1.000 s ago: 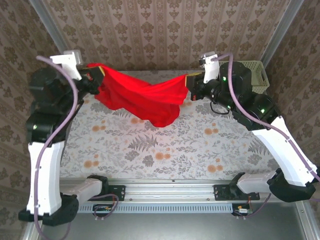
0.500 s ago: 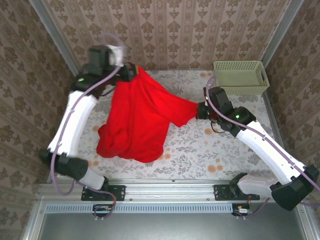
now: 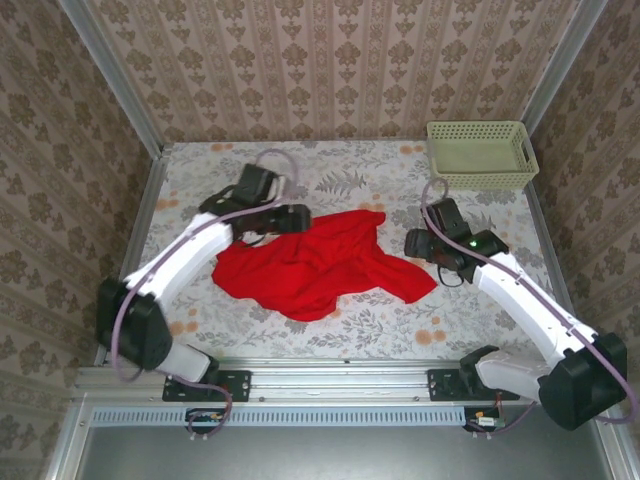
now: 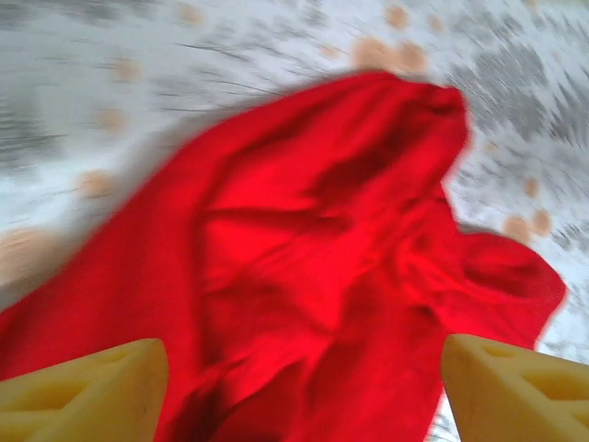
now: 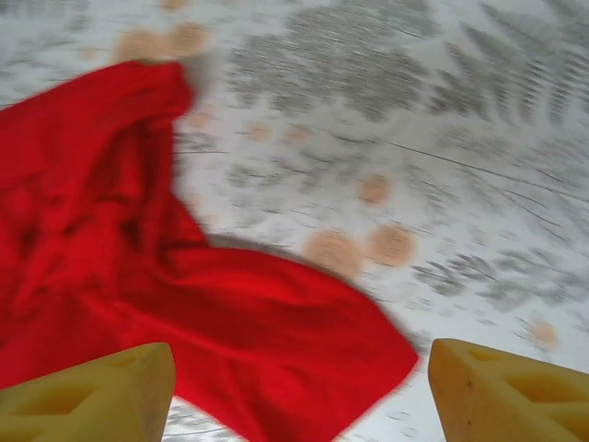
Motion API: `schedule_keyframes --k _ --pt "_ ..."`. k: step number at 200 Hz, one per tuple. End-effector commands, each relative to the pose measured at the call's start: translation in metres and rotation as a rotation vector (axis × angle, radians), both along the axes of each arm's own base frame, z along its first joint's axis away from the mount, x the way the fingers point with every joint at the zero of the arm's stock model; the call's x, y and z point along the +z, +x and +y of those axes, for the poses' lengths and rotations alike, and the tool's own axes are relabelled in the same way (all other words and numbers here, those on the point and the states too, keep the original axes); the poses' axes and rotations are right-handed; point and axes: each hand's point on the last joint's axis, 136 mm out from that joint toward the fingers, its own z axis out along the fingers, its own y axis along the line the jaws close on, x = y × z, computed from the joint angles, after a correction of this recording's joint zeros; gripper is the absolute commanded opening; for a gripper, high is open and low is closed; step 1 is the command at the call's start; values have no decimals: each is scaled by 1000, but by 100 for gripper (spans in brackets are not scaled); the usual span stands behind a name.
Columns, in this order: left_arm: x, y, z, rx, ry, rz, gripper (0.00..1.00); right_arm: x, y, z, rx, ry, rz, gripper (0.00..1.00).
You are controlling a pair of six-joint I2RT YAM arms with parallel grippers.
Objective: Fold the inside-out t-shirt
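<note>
The inside-out t-shirt is a plain red cloth lying crumpled on the flowered table, one tongue of it reaching right. My left gripper hovers over its upper left edge, open, yellow fingers spread wide above the red folds with nothing held. My right gripper stands just off the cloth's right end, open too; between its fingers lies the red corner on the table.
A pale green basket stands at the back right corner. Patterned walls close the table at the back and both sides. A metal rail runs along the near edge with the arm bases.
Both grippers have let go of the shirt and opened. The cloth, held up stretched between them before, has dropped in a heap on the table. Both arms have swung lower.
</note>
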Motion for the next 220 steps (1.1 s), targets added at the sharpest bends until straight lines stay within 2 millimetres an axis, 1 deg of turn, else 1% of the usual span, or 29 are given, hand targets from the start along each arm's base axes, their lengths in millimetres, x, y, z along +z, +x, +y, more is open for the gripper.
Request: schedule_keyframes --k 1,15,16,18,23,33,45,56,68,83,93,106,123,134,143,159,168,170,179,194,203,220 --pt "-14 -12 29 100 -2 12 79 13 19 64 169 63 -43 74" --pt "-37 -24 28 95 -20 59 78 6 25 106 247 105 -16 74" --pt "-38 -23 32 107 -23 62 78 7 25 108 251 110 -18 74" --pt "-40 -22 34 115 -29 65 78 -3 25 114 259 104 10 74" --pt "-48 -23 34 115 -43 78 77 -5 30 130 277 124 8 74" --pt "-59 -26 28 106 -76 104 73 -16 35 152 294 139 32 73" --pt "-68 -28 21 92 -112 127 69 -29 39 177 332 160 64 71" --pt "-77 -33 22 96 -114 146 66 -41 41 193 345 155 95 70" --pt "-86 -39 26 105 -98 160 61 -52 42 207 364 152 132 68" --pt "-96 -49 31 103 -90 176 56 -67 40 220 387 153 168 65" --pt "-102 -56 31 93 -93 183 54 -73 38 228 407 157 180 65" --pt "-111 -65 32 81 -100 200 49 -82 36 235 420 158 205 64" --pt "-120 -73 35 77 -99 210 43 -95 39 241 420 162 233 62" --pt "-123 -77 36 77 -103 211 40 -101 41 245 422 158 247 60" --pt "-125 -79 36 74 -107 210 37 -107 43 245 418 138 259 57" --pt "-126 -82 38 70 -103 201 34 -113 50 242 412 89 264 46" --pt "-126 -82 40 68 -97 193 31 -111 58 239 405 64 246 34" --pt "-125 -81 40 68 -96 191 30 -112 57 235 401 49 258 31" --pt "-125 -82 41 64 -88 185 27 -108 61 230 398 20 248 17" --pt "-124 -81 43 63 -78 170 21 -94 70 220 388 -21 211 1" --pt "-121 -80 44 62 -76 157 17 -83 73 215 384 -41 188 0" --pt "-114 -77 47 66 -73 129 8 -54 76 202 376 -69 129 0"
